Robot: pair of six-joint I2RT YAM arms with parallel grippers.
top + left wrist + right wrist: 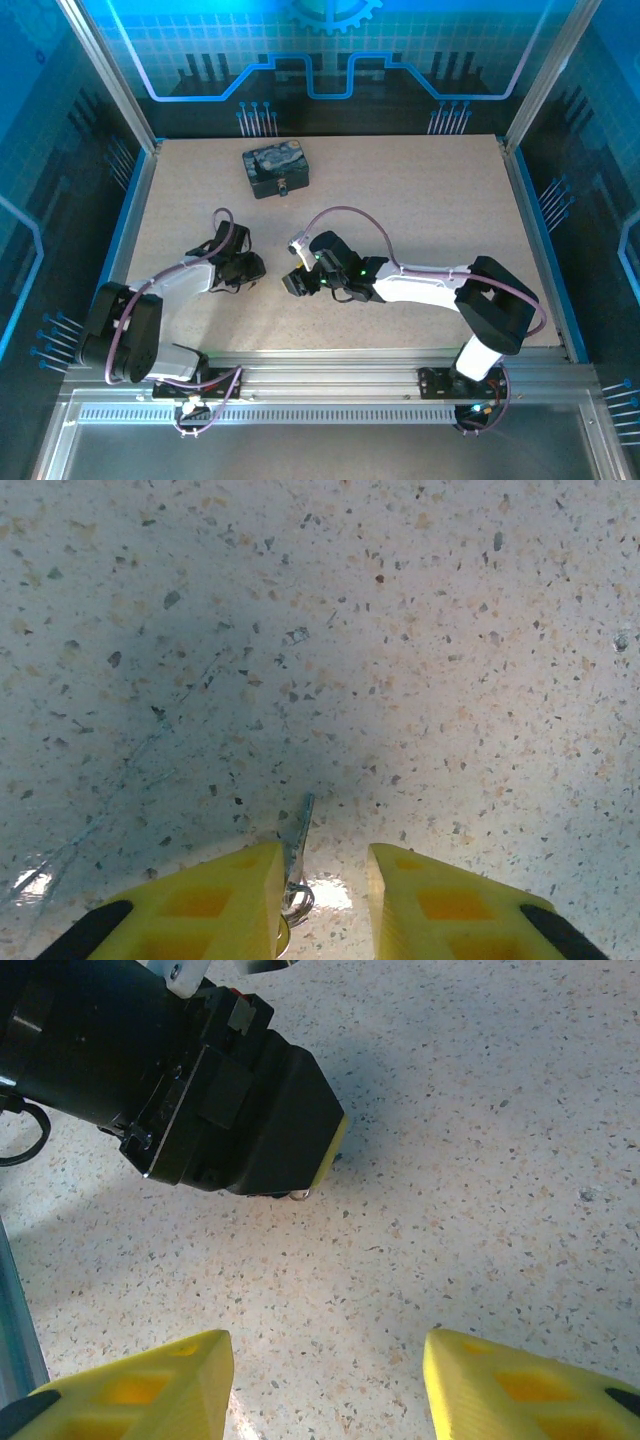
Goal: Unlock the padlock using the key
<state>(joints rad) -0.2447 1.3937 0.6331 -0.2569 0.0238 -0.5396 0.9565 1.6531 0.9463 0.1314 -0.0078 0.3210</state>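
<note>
Now the left gripper stands released over the key, which lies flat on the table at the lower middle of the left wrist view, just beside one finger. I would centre the jaws first, then close slowly (a thin key slips easily). The right gripper is released too, holding nothing.

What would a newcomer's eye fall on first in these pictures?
The left gripper and the right gripper almost meet, tips apart, near the middle of the table. In the left wrist view a slim key lies between the yellow fingers, close to one. A dark box with a painted top stands farther back.
</note>
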